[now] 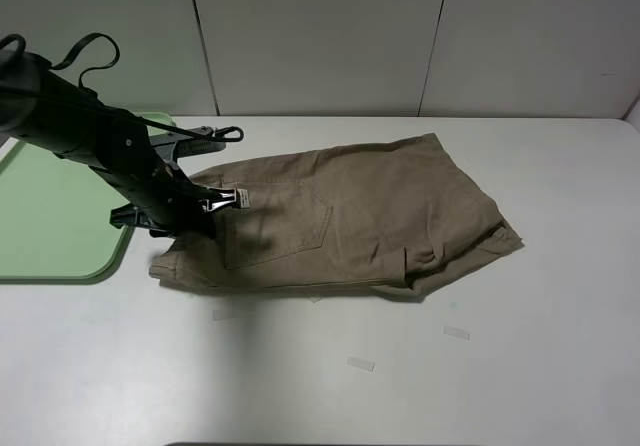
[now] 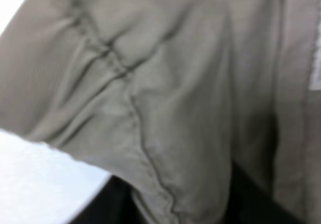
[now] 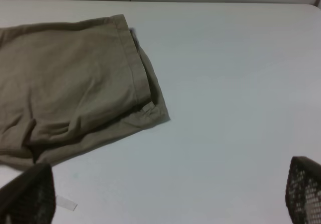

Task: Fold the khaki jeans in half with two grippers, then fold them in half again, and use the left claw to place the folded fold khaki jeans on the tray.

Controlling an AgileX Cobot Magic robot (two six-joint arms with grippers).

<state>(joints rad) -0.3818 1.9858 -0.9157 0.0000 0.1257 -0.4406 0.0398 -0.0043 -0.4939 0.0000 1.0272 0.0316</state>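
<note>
Soft even light; left wrist view of khaki jeans [image 2: 175,108] blurred, perhaps defocused

Left gripper [image 1: 186,221] low; right gripper [image 3: 165,191] jaws wide apart.

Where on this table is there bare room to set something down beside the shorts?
Widest bare patch: the table right of the khaki jeans, out to its right edge. The front strip before the jeans is free apart from small tape bits. The tray looks bare. Crowded: the waistband end, where the left claw sits on the cloth beside the tray.
</note>
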